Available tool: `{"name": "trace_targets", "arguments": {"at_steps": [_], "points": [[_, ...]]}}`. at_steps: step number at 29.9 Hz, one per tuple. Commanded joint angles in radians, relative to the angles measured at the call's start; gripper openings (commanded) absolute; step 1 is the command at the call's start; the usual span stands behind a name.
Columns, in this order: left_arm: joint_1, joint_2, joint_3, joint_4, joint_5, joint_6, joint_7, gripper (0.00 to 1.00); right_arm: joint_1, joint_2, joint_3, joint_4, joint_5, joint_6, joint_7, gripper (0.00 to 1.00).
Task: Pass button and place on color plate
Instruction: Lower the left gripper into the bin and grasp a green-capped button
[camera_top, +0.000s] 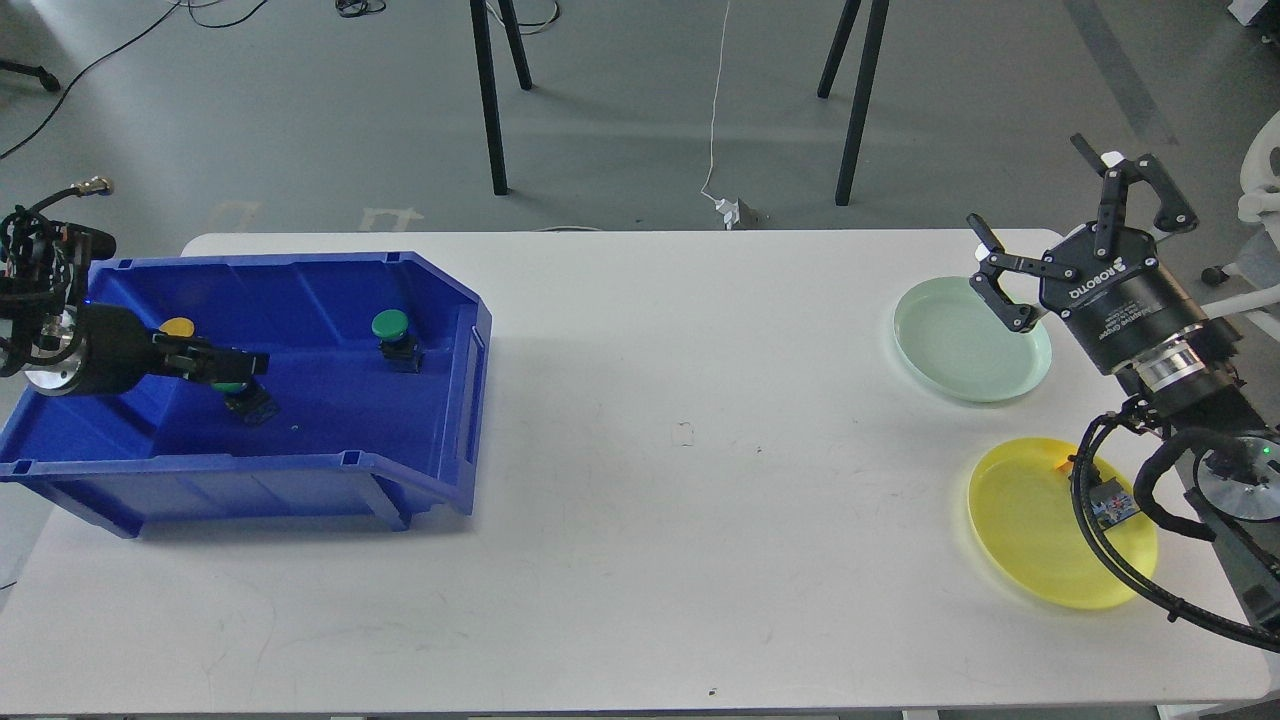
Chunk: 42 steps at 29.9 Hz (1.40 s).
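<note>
Left tool (240, 372) open over green button (237, 389) inside blue bin (300, 470); right tool (1075, 240) spread. Grip it, lift straight, clear the wall, then hand over mid-table (640, 480).

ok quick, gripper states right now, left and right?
Left gripper: inside the blue bin, fingers open over a green button.
Right gripper: open, holding nothing, above the green plate.
</note>
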Motion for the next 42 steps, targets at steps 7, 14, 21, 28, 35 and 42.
{"name": "trace_targets", "arguments": {"at_steps": [7, 14, 21, 28, 35, 42], "points": [[0.044, -0.038, -0.002, 0.076, -0.001, 0.015, 0.0, 0.84, -0.006, -0.002, 0.002, 0.002, 0.0, 0.0, 0.0, 0.96], [0.055, -0.044, -0.006, 0.083, -0.002, 0.018, 0.0, 0.84, -0.014, -0.002, 0.005, 0.003, 0.0, 0.0, 0.0, 0.96], [0.061, -0.092, -0.003, 0.145, -0.005, 0.018, 0.0, 0.84, -0.022, -0.008, 0.008, 0.006, 0.002, 0.0, 0.0, 0.96], [0.092, -0.118, -0.008, 0.189, -0.011, 0.018, 0.0, 0.83, -0.028, -0.011, 0.008, 0.005, 0.002, 0.0, 0.0, 0.96], [0.095, -0.123, -0.012, 0.197, -0.017, 0.017, 0.0, 0.72, -0.029, -0.011, 0.008, 0.005, 0.002, 0.0, 0.0, 0.97], [0.098, -0.123, -0.015, 0.194, -0.019, 0.018, 0.0, 0.62, -0.037, -0.011, 0.01, 0.006, 0.002, 0.0, 0.0, 0.96]]}}
